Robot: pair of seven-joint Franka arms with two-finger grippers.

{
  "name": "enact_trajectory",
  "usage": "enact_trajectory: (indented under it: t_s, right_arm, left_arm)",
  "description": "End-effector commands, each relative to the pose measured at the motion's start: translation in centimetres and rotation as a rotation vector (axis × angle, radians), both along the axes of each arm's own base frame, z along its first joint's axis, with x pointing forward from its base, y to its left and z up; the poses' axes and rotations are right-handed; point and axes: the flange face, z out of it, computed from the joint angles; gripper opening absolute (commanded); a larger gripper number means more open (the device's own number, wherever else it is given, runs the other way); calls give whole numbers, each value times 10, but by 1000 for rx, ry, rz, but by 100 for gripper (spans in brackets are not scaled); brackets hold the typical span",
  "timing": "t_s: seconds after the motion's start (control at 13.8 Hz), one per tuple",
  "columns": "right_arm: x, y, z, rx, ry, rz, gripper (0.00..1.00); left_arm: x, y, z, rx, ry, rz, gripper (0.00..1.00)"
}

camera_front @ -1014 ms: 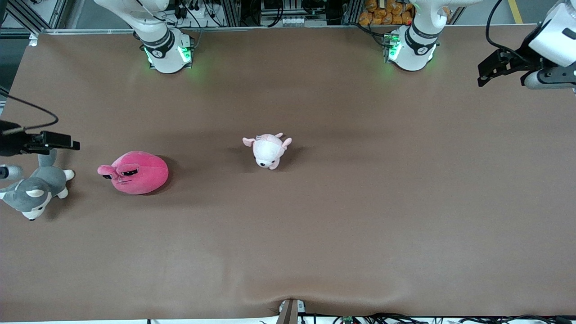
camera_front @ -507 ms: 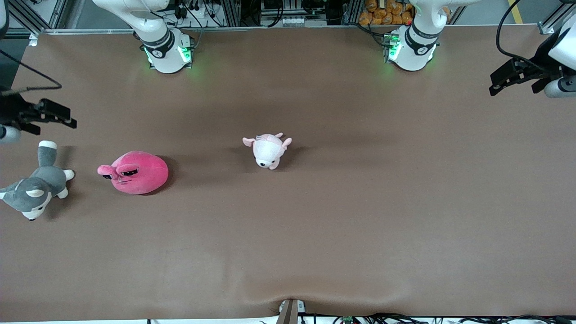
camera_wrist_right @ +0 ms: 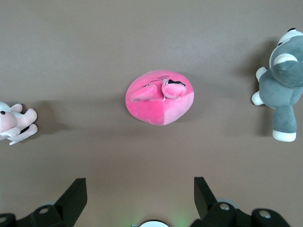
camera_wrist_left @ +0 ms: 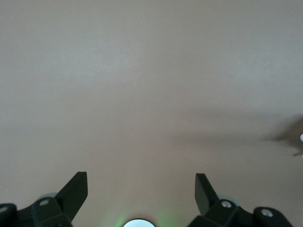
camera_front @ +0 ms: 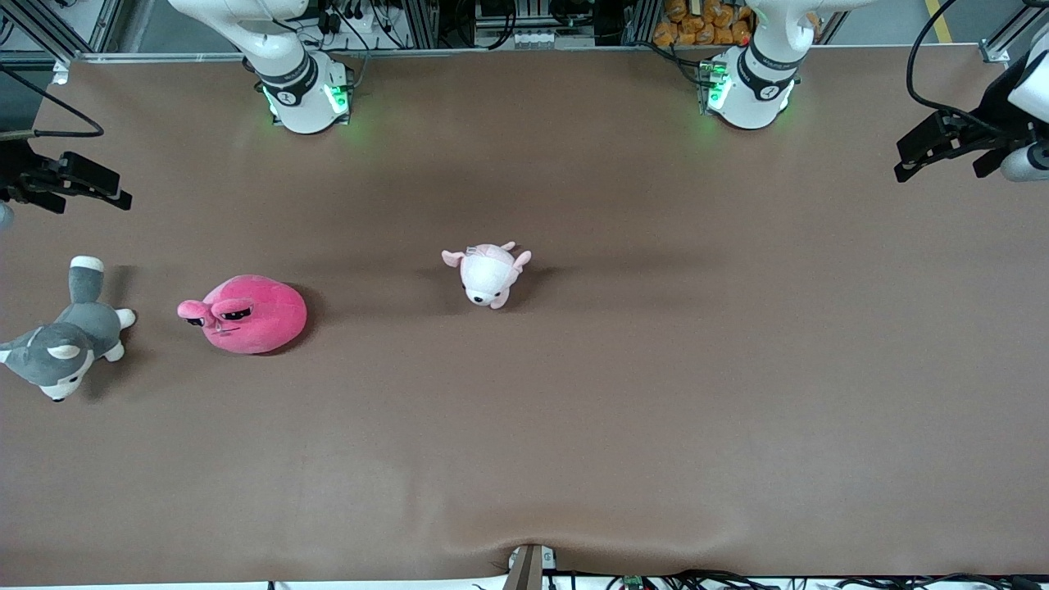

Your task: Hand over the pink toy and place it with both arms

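Front view has the pink toy (camera_front: 246, 314) sitting on the table (camera_front: 656, 369) below the right gripper (camera_front: 98, 184), whose fingers are spread and empty, same as the left gripper (camera_front: 930, 152), which is well apart from it.

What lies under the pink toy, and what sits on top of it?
The pink toy rests directly on the brown table cover; the contact patch beneath is hidden. Nothing sits on it; neither gripper touches it.
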Motion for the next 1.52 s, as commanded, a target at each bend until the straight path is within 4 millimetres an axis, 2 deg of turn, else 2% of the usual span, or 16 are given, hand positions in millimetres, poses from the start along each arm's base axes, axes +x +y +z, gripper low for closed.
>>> enact_trajectory:
  t_s: [0.0,0.43,0.58,0.72,0.94,1.45]
  right_arm:
    - [-8,0,5,-36,-3,-13,100]
    - [-10,10,15,-56,-1,-17,100]
    - [-10,10,15,-56,-1,-17,100]
    - [-9,10,15,-57,-1,-17,100]
    - [-11,10,16,-56,0,-17,100]
    - [-12,-1,31,-110,-24,-4,100]
  left_arm:
    - [-4,-7,8,-13,-2,42,100]
    - [-3,-2,19,-14,-16,28,100]
    - [-3,-7,17,-11,-9,1,100]
    - [8,-12,1,-22,22,-32,100]
    - [4,-15,-7,-31,75,-39,100]
    - [4,-2,-3,-15,79,-91,100]
